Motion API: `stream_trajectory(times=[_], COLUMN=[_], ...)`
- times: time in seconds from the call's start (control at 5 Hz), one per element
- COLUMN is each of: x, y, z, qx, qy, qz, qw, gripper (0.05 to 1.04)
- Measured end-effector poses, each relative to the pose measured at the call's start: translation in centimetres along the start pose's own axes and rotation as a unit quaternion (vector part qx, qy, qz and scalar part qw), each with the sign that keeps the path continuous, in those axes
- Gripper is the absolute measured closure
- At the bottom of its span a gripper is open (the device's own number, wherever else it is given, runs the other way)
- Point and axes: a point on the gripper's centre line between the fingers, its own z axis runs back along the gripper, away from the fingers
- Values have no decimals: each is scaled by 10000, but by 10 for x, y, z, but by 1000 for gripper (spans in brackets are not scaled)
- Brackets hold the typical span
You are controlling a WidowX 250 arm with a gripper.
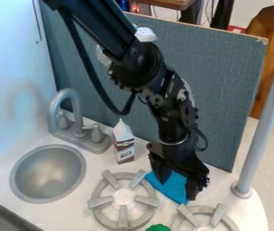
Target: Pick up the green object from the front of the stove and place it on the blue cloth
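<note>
The black gripper (177,190) hangs over the right part of the counter, its two fingers spread apart. Between and below them lies a blue cloth (172,185), flat on the white counter behind the gap between the two burners. Whether the fingertips touch the cloth, I cannot tell. Part of the cloth is hidden behind the gripper. A small carton (124,146) stands upright to the left of the gripper, beside the faucet. At the bottom edge a green object (158,228) is partly in view, between the burners.
A grey stove burner (123,197) lies left of the cloth and another burner (204,218) in front of it. The sink (47,173) and faucet (67,100) are at left. A grey pole (264,122) rises at right, and a blue-grey panel (224,85) stands behind.
</note>
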Motion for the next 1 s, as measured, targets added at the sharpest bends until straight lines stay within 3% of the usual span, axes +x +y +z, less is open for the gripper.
stream_trajectory(times=[0.2, 0.6, 1.0], x=[-8, -37, -40], y=[3, 28, 51], z=[-9, -22, -21], qx=[27, 602, 595], qy=[167, 279, 270], qz=[34, -453, -598], qw=[9999, 9968, 9961], gripper=[75, 75, 75])
